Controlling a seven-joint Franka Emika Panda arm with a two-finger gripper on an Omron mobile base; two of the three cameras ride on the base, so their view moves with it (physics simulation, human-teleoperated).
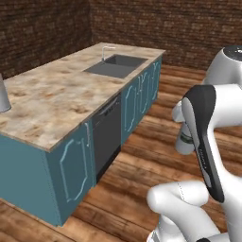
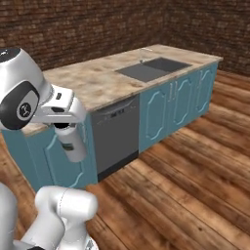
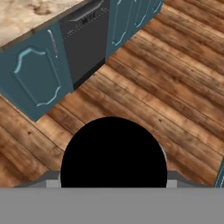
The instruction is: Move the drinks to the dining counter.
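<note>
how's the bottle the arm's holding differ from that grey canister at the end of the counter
The bottle hangs in the air under the gripper, jaws shut on it, over the wood floor. The canister stands on the marble counter.
The bottle is pale, near white, with a black cap. The canister is a darker grey, and the picture's edge cuts most of it off.
Both are round grey containers.
</note>
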